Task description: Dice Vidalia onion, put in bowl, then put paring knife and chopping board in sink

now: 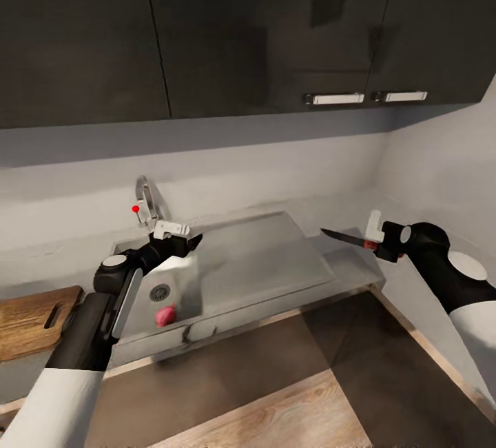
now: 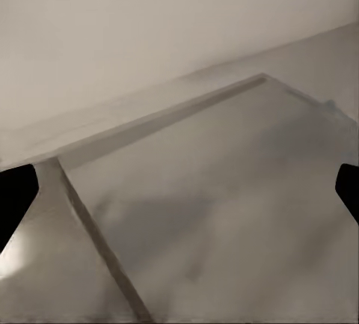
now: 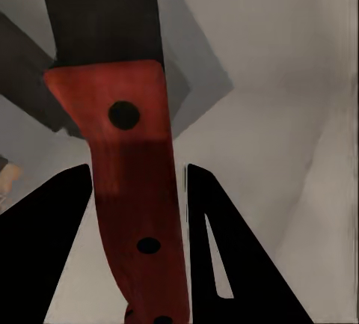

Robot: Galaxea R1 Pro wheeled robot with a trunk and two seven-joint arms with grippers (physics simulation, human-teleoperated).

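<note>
The steel sink [image 1: 275,262] lies ahead, its basin on the left and its flat drainboard [image 2: 224,204] on the right. A small pinkish-red onion [image 1: 165,314] rests in the basin near the round drain [image 1: 160,291]. My left gripper [image 1: 195,241] hovers open over the basin's edge, its fingertips [image 2: 15,197] spread wide with nothing between them. Over the countertop [image 1: 355,270] right of the sink, my right gripper [image 1: 370,244] is shut on the paring knife [image 3: 127,182] by its red handle, with the dark blade [image 1: 339,235] pointing left. The chopping board [image 1: 31,317] lies at the far left. The bowl is out of view.
A curved chrome faucet [image 1: 145,200] with a red dot stands behind the basin, close to my left wrist. Dark wall cabinets [image 1: 275,27] with white handles hang overhead. A side wall [image 1: 448,179] closes in by my right arm. Wooden and dark floor shows below.
</note>
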